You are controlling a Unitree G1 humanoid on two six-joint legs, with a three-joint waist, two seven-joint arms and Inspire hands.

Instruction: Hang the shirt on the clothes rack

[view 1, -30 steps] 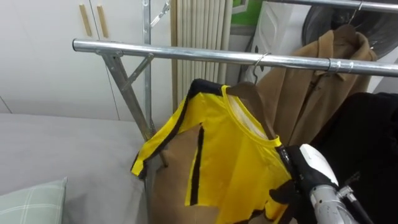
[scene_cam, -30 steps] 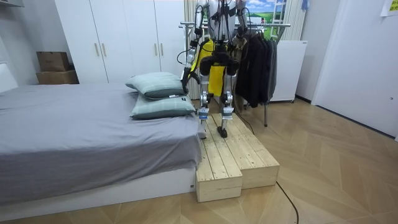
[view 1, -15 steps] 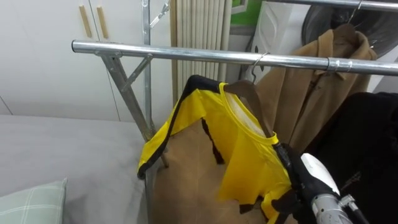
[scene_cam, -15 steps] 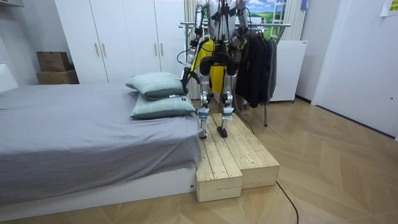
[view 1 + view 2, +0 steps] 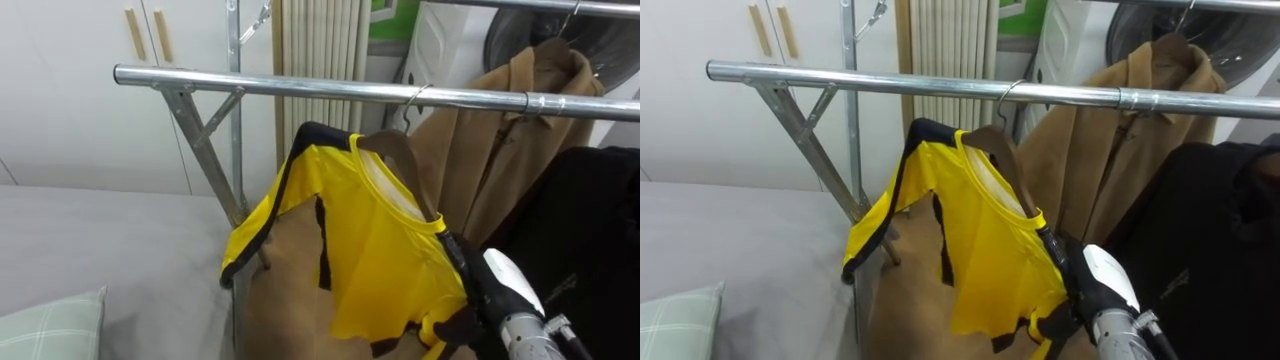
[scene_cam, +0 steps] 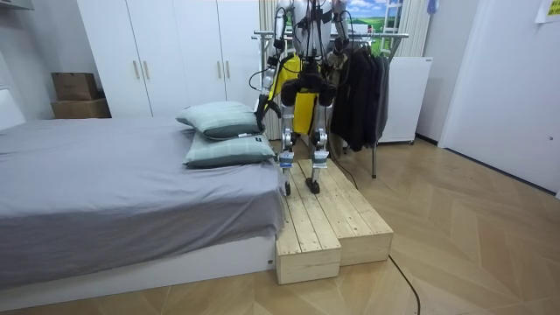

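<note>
A yellow shirt with black trim hangs on a hanger whose hook sits over the metal rail of the clothes rack. The shirt hangs above the brown floor. My right hand is at the lower right, against the shirt's right sleeve, with its dark fingers curled into the yellow cloth. In the room view I stand on a wooden platform facing the rack, and my left hand hangs low at the room view's left.
A tan coat and a black garment hang to the right on the rail. The rack's slanted brace stands at the left. A grey bed with a pale pillow lies below left, with white wardrobe doors behind.
The shirt's lower front, bunched upward half a second ago, has dropped a little and hangs flatter. My right hand has stayed by the sleeve, barely shifting.
</note>
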